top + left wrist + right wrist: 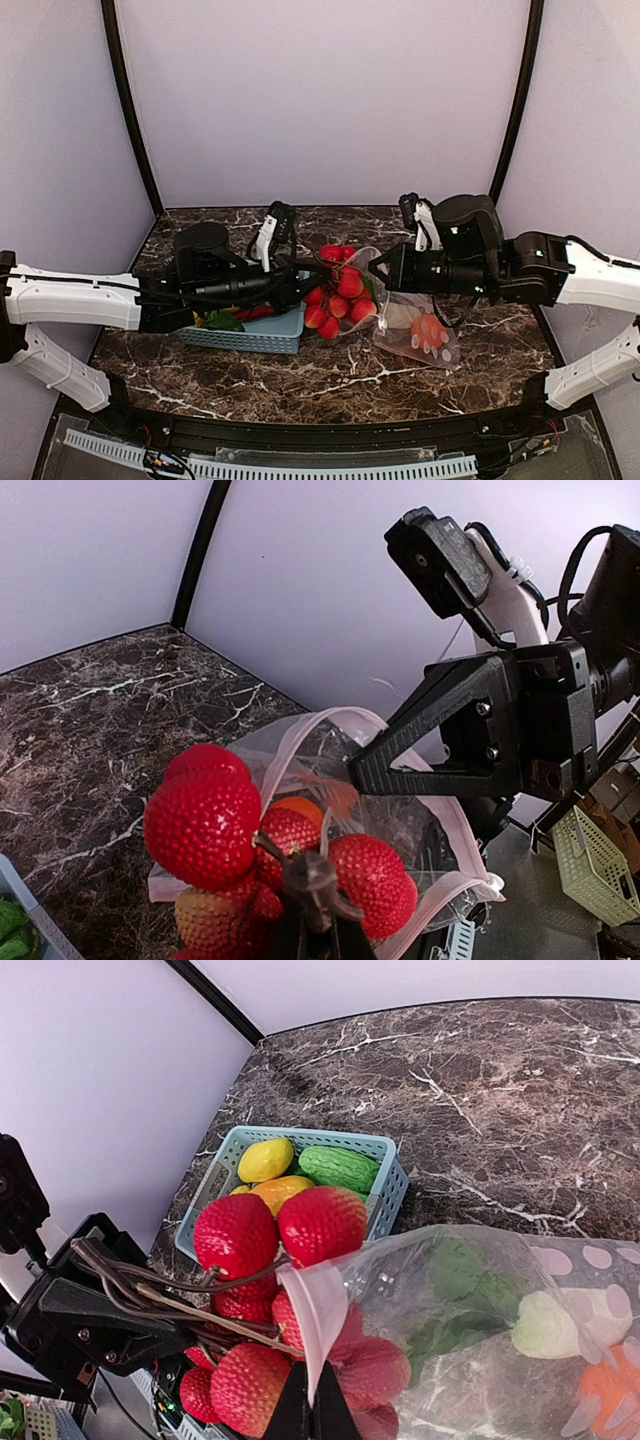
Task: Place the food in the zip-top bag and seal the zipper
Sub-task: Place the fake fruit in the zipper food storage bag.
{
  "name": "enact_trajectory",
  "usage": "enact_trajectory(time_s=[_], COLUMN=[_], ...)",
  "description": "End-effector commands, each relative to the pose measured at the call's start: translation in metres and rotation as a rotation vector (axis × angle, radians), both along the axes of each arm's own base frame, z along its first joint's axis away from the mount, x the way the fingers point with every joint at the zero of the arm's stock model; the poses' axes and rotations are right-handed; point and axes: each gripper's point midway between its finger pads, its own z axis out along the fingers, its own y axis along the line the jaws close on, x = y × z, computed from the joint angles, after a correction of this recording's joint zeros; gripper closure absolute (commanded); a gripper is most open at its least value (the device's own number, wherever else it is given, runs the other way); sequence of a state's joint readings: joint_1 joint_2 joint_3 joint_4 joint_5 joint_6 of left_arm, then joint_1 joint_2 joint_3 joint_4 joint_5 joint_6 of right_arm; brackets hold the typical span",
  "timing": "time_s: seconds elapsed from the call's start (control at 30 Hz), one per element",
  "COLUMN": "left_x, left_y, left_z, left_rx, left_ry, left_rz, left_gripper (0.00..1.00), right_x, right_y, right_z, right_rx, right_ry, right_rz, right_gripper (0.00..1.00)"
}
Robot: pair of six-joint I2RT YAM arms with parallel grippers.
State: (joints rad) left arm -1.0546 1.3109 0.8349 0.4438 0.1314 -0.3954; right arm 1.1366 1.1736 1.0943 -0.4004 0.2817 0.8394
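Jaws of the left gripper (pixel 318 930) clamp the red toy strawberry cluster (pixel 205 815) by its brown stem (pixel 312 875). Right gripper (pixel 310 1410) jaws pinch the mouth (pixel 330 720) of the clear dotted plastic zip-top bag (pixel 425 335), mid-worktop (pixel 300 370). Hold the mouth lifted wide and feed the cluster fully inside before release.

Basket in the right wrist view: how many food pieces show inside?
3: yellow piece at left, green cucumber right of it, orange piece in front; strawberries may hide more.

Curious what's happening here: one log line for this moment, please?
left gripper: holds strawberries | right gripper: holds bag open | strawberries: at bag mouth
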Motion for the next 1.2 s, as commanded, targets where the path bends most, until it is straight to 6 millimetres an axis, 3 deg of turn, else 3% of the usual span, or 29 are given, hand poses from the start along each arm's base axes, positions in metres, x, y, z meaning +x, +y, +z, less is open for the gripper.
enact_trajectory(time_s=[0.0, 0.2, 0.43, 0.63, 0.9, 1.07, 1.17], left_x=[-0.008, -0.014, -0.017, -0.031, -0.033, -0.013, -0.003], left_y=[-0.016, -0.029, -0.009, -0.014, -0.024, -0.030, -0.037], left_z=[0.003, 0.011, 0.041, 0.036, 0.023, 0.003, 0.003], left_rx=[0.065, 0.068, -0.033, -0.018, 0.026, 0.109, 0.114], left_ry=[-0.004, -0.023, -0.138, -0.119, -0.088, -0.054, -0.055], left_rz=[-0.079, -0.121, -0.036, -0.122, -0.161, -0.077, -0.047], left_gripper=[0.99, 0.99, 0.99, 0.99, 0.99, 0.99, 0.99], right_x=[0.004, 0.008, 0.016, 0.025, 0.027, 0.016, 0.008], right_y=[0.008, 0.007, -0.006, -0.012, -0.009, 0.005, 0.013], right_z=[0.003, -0.001, -0.032, -0.047, -0.035, -0.022, -0.015], right_rx=[0.036, 0.011, -0.023, -0.030, 0.006, 0.070, 0.100], right_ry=[-0.012, -0.016, 0.072, 0.121, 0.090, 0.035, 0.011], right_rz=[0.004, -0.013, -0.072, -0.094, -0.064, 0.059, 0.135], right_gripper=[1.00, 1.00, 1.00, 1.00, 1.00, 1.00, 1.00])
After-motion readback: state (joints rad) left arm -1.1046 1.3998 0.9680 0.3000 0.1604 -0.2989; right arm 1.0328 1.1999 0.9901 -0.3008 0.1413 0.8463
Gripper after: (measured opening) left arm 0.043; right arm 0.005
